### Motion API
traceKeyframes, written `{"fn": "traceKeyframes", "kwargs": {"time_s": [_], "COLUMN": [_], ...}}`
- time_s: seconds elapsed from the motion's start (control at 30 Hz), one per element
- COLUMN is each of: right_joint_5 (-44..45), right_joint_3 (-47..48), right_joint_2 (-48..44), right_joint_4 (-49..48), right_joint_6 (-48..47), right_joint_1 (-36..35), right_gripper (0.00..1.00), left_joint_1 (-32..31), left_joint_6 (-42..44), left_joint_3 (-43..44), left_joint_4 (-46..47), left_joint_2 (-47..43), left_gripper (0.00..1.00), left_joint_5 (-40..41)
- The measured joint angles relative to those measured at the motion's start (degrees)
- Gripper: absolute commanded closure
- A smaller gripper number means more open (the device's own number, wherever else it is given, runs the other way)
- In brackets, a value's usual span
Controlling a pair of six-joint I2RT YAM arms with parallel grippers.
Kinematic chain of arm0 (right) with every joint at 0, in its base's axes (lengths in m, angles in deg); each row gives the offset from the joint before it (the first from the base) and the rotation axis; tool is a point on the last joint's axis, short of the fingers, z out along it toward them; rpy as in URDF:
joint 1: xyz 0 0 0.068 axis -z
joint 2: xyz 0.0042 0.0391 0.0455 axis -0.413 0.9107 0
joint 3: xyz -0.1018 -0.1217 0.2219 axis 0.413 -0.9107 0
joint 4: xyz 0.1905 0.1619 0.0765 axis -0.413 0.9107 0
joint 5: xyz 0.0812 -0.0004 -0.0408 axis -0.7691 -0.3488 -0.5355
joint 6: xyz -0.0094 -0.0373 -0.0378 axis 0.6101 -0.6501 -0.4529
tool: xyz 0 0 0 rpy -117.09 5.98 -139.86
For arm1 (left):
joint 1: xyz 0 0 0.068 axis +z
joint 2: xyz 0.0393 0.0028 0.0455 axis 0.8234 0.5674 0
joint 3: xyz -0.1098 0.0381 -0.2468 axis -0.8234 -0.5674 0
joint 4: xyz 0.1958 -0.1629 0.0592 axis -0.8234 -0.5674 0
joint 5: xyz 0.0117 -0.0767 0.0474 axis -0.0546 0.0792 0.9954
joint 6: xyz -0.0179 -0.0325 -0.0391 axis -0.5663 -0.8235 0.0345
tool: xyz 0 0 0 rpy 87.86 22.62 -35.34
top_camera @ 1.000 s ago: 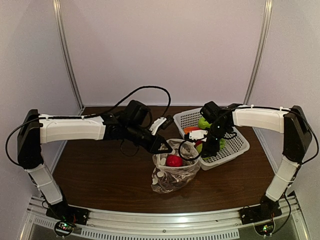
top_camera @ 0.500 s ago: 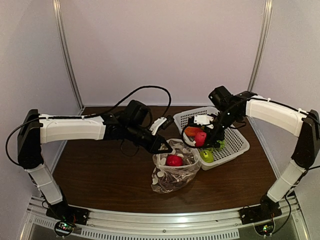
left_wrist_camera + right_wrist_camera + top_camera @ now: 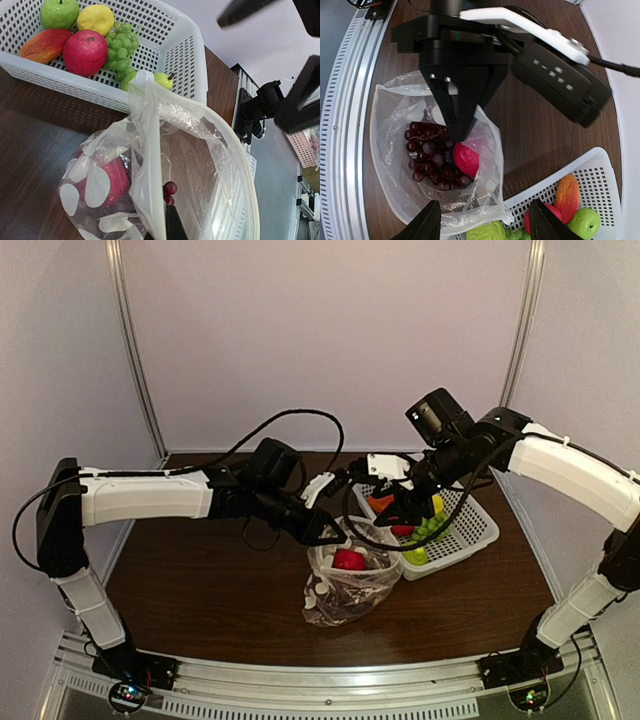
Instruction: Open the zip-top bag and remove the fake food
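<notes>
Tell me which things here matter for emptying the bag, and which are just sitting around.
Part of the job: zip-top bag; red fruit and dark grapes inside it; left gripper pinching the bag's rim; right gripper, open above; white basket holding the other fruit.
Just there: wooden table; looping black cable; metal rail at the near edge.

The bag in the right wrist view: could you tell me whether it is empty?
No, purple grapes and a red fruit lie inside the open bag.
</notes>
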Motion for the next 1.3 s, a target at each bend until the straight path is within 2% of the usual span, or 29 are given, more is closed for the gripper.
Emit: {"fn": "traceKeyframes", "kwargs": {"time_s": [0.17, 0.5, 0.7, 0.77, 1.07, 1.3], "right_joint_5": [-0.04, 1.92, 3.63, 4.2, 6.84, 7.85], "right_joint_3": [-2.19, -6.47, -8.22, -9.27, -14.53, -16.44], "right_joint_2": [0.15, 6.1, 9.01, 9.22, 9.57, 11.15], "right_joint_4": [-0.63, -2.49, -4.42, -5.03, -8.31, -10.27], "right_joint_6": [-0.96, -2.25, -2.32, -2.58, -4.5, -5.44], "right_joint_1": [-4.9, -8.81, -9.99, -10.8, -13.7, -13.77], "right_gripper": [0.51, 0.73, 0.77, 0.75, 0.51, 0.44], "left_joint_1": [0.0, 0.0, 0.0, 0.0, 0.0, 0.0], "left_joint_6": [0.02, 0.02, 0.02, 0.02, 0.02, 0.02], "left_joint_3": [0.02, 0.0, 0.0, 0.0, -0.52, -2.12], "left_joint_4": [-0.04, -0.04, -0.04, -0.04, 0.11, 0.37], "left_joint_2": [0.0, 0.0, 0.0, 0.0, 0.0, 0.0], "left_gripper": [1.0, 1.0, 1.0, 1.0, 1.0, 1.0], "left_joint_5": [0.0, 0.02, 0.02, 0.02, 0.04, 0.07]}}
